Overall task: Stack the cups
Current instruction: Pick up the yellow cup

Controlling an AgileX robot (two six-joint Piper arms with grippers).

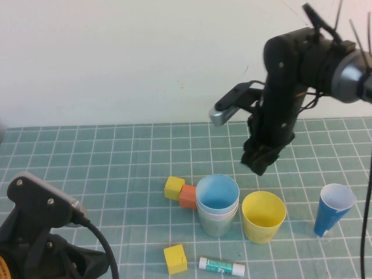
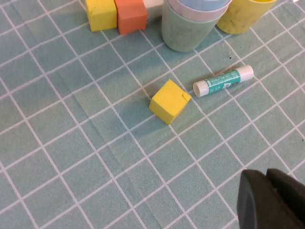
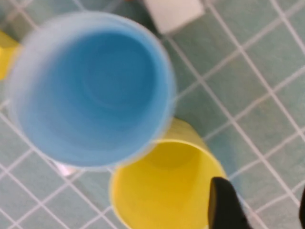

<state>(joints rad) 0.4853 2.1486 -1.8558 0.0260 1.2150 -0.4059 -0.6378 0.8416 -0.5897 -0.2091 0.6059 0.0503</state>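
Left gripper [image 2: 267, 200], nearest, parked high at the table's near-left corner, jaws closed, empty. Yellow block [image 1: 175, 258] and glue stick [image 1: 221, 266] along the front edge. Stack: light blue cup [image 1: 217, 195] nested on top, green cup [image 1: 215, 224] beneath. Yellow cup [image 1: 263, 216] just beside it. Right gripper [image 1: 260, 163] above and behind the cups, jaws apart, holding nothing.

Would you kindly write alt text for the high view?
The raised right tool hangs above a light blue cup nested in a cup stack, beside a lone yellow cup. The left tool hovers at the near left.
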